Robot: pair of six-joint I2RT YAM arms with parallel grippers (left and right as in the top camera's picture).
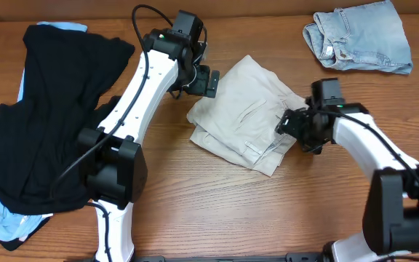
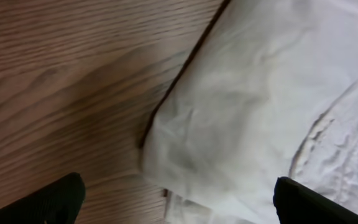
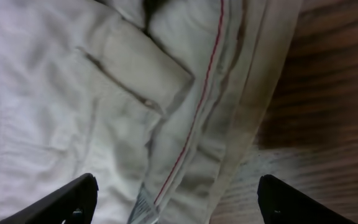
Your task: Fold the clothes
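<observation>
From overhead, the beige shorts (image 1: 242, 116) lie in the middle of the table (image 1: 195, 218), doubled into a rough, slightly skewed packet, which is likely why the two arms stand at opposite sides of them. The left gripper (image 1: 206, 81) hangs at the packet's upper left edge and the right gripper (image 1: 288, 125) at its right edge, a placement that suits squaring up or one more fold. A black garment (image 1: 57, 124) is heaped over a blue garment (image 1: 2, 215) at the far left, and the denim shorts (image 1: 362, 36) sit at the top right, all well apart and, I judge, waiting their turn. In the left wrist view, the fingers (image 2: 51, 202) are spread wide over the folded corner where cloth meets wood, pinching nothing. In the right wrist view, the fingers (image 3: 64, 199) are likewise spread, over the layered edge with its red stitching (image 3: 207, 93) and a small label (image 3: 143, 210), holding nothing. Straddling the stacked edges there would let them catch every layer together.
</observation>
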